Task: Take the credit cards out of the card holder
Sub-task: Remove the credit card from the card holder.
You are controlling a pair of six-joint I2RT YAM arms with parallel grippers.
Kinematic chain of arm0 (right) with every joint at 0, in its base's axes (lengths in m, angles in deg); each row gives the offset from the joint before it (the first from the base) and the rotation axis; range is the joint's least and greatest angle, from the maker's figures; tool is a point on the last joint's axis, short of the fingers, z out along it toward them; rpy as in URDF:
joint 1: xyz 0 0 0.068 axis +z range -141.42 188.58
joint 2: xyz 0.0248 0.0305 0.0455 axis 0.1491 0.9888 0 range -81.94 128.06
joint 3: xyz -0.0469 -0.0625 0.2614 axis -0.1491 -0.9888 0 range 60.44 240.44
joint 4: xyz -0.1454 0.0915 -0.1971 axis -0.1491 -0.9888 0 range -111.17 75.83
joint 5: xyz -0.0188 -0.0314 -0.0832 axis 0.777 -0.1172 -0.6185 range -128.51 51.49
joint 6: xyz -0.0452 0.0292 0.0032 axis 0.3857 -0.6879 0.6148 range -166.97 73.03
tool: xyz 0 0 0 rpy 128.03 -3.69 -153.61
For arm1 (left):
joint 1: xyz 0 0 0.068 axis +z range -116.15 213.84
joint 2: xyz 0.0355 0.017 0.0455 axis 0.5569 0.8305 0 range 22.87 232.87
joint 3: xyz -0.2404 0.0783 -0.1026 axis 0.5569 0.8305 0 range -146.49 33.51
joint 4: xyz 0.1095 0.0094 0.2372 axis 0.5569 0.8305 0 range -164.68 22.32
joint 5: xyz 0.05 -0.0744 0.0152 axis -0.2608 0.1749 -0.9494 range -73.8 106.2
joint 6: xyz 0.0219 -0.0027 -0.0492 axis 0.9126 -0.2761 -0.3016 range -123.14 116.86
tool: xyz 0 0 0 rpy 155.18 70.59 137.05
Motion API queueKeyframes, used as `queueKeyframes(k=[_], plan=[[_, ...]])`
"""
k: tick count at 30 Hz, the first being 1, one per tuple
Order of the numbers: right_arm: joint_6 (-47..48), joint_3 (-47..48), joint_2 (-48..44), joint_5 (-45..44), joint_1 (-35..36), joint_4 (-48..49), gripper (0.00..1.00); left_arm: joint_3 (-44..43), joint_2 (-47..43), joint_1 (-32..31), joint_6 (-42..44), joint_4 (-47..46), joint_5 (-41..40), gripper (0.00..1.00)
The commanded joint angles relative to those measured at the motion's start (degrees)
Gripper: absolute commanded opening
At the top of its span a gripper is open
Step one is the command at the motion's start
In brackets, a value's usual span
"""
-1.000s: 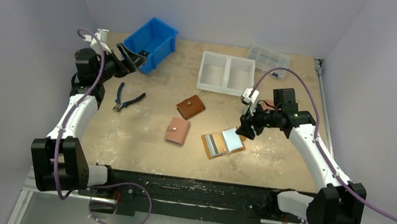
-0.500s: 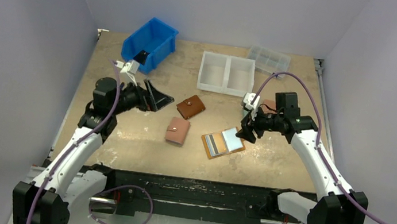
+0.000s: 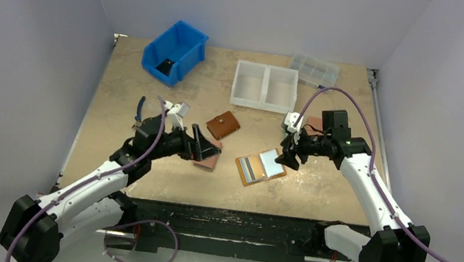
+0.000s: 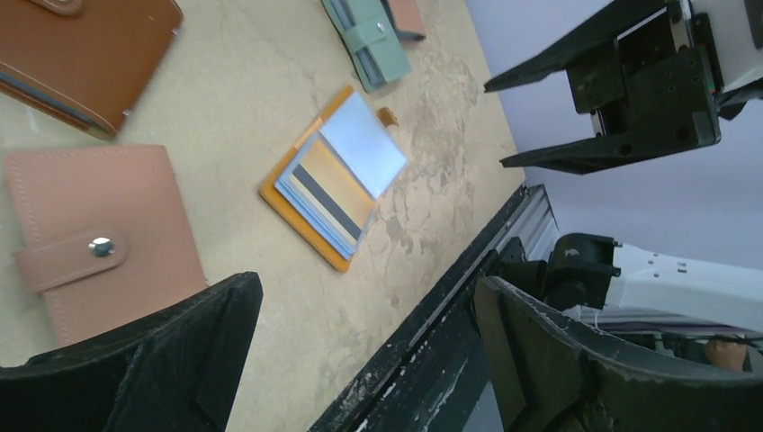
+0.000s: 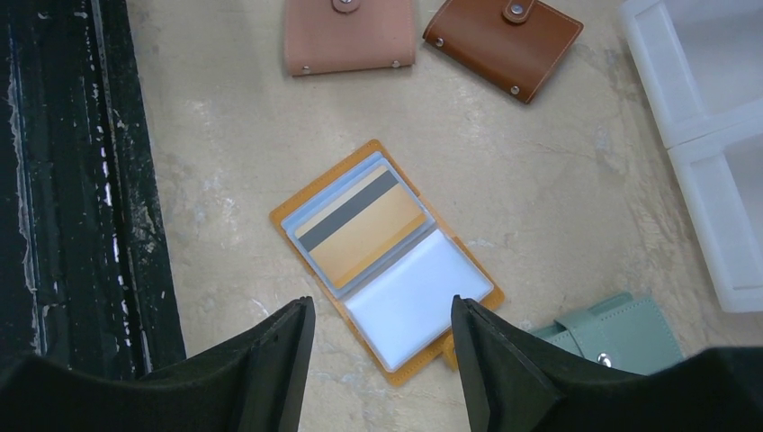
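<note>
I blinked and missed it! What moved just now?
The left tool swung from beside the blue plastic bin toward the middle and now hangs open over the pink leather wallet. Nothing was grabbed or dropped. The right tool, the open mustard-orange card holder and the orange-yellow card inside barely moved.

Bare tabletop [image 5: 225, 117] around card holder [image 5: 387, 261], green wallet [image 5: 621, 331] just beside

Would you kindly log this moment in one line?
card holder: open, credit card in sleeve | left pincer: open, empty | right pincer: open, empty, above it
</note>
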Motion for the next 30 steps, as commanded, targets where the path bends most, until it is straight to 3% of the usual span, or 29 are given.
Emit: queueKeyframes(k=[1,14,30], plan=[[2.25,-0.66,-1.37,2.01,-0.36,0.01,0.65,0.52,1.97,-5.71,-2.41,-7.16,-5.24,0.96],[7.44,-1.52,-2.06,3.66,-0.36,-1.7,0.65,6.31,4.89,-18.9,-7.91,-20.85,-13.94,0.96],[19.92,-3.57,-2.69,6.74,-0.36,-6.68,0.65,10.31,16.98,-31.36,-10.43,-38.34,-20.96,0.96]])
